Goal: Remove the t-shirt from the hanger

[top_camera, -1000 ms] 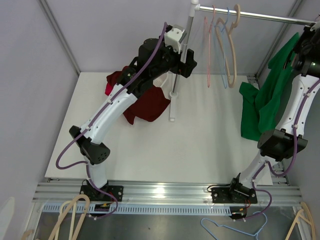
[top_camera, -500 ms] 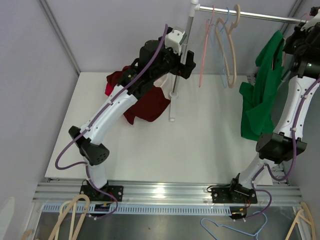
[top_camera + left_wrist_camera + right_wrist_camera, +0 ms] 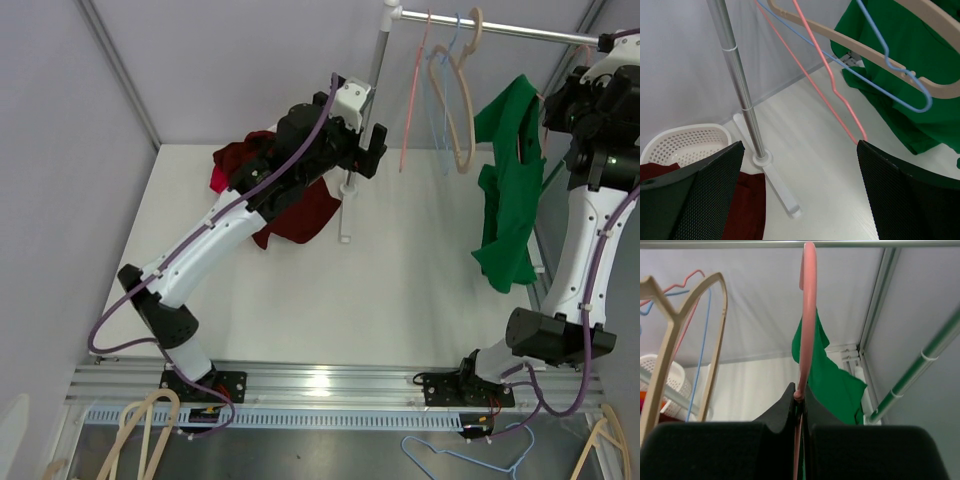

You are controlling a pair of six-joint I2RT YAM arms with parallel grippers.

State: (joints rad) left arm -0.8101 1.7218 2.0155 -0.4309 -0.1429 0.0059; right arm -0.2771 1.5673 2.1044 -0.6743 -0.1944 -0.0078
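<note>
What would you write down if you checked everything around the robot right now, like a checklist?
Surface: white table, nothing spilled that I can see.
Job's things: green t-shirt hanging at the right side, on a pink hanger as far as can be told.
Clutter: dark red cloth and white basket at the back left; three empty hangers on the rail; spare hangers below the front edge.
Grippers: left gripper open, holding nothing; right gripper shut on the pink hanger.
Cables: purple cables run along both arms, no snag seen.
Surroundings: grey walls, metal rail on a pole.
</note>
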